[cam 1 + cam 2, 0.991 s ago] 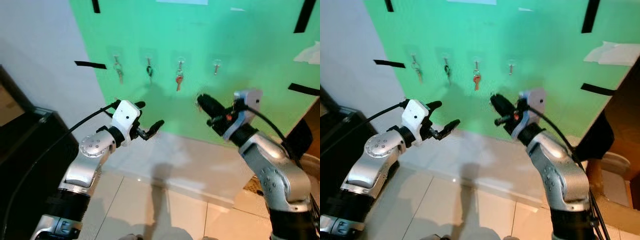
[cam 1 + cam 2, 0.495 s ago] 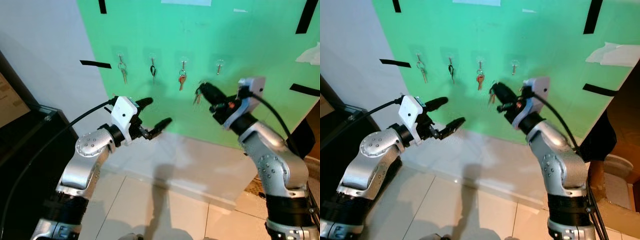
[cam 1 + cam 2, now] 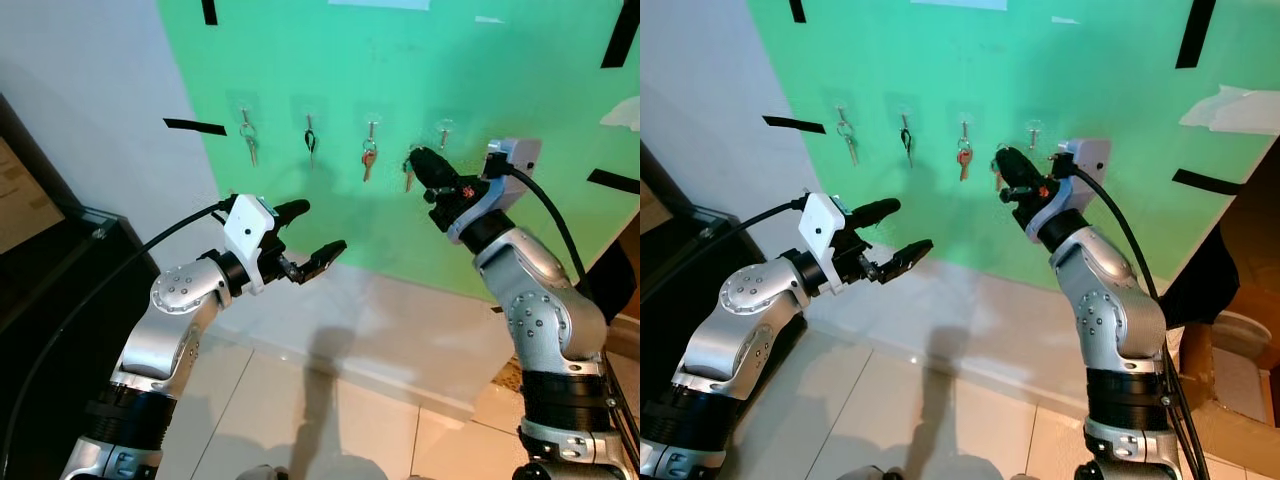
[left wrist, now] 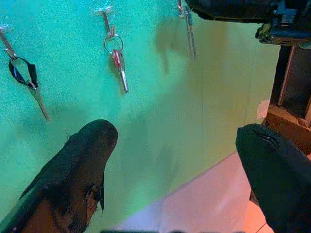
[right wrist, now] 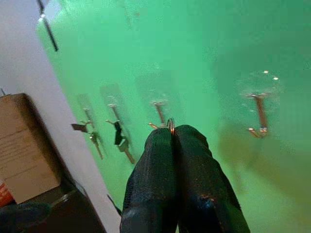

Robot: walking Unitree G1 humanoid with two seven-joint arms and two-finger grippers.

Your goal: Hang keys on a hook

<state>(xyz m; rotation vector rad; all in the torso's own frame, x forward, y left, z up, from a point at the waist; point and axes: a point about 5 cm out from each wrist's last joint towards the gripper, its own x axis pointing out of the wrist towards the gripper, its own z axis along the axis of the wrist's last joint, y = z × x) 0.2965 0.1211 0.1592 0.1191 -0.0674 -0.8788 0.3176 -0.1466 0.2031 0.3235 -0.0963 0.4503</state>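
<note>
An indoor room corner, likely a home set up for robot trials. A green sheet [image 3: 420, 90] is fixed to a white wall [image 3: 90, 110] with strips of black tape [image 3: 188, 127]. A row of 4 clear hooks [image 3: 443, 130] holds keys [image 3: 367, 162]. The floor [image 3: 330, 410] is pale glossy tile, with dark furniture [image 3: 40, 300] alongside.

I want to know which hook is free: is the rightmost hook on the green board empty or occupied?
Empty. The rightmost hook is bare; the right gripper, fingers shut, holds the keys beside it.
</note>
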